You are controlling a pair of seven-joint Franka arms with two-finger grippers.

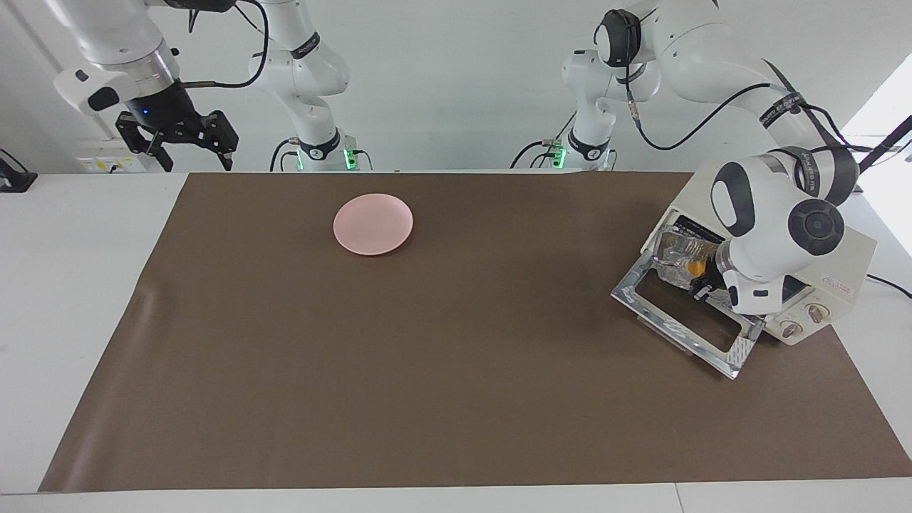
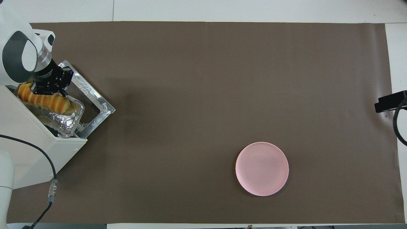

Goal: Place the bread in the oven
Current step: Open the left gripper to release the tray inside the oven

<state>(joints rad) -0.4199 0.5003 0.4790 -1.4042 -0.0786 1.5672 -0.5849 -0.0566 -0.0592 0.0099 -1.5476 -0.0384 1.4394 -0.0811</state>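
Table: white top under a brown mat, pale wall at the robots' end.
Oven: landmark, at the left arm's end of the table, glass door dropped open flat.
Pink plate: empty, well apart from the oven, toward the right arm's end.
Foil tray: sits in the oven's mouth, part-way over the door, holding the bread.
Bread: lies in the tray at the oven's opening.
Left gripper: clenched at the oven's mouth, touching or just above the bread; whether it grips the bread or the tray I cannot tell.
Right gripper: fingers spread, empty, waiting above the table's edge, well apart from the oven.
Risk: judged, a tray pushed askew could jam at the oven's mouth or tip off the rack, spilling the bread.
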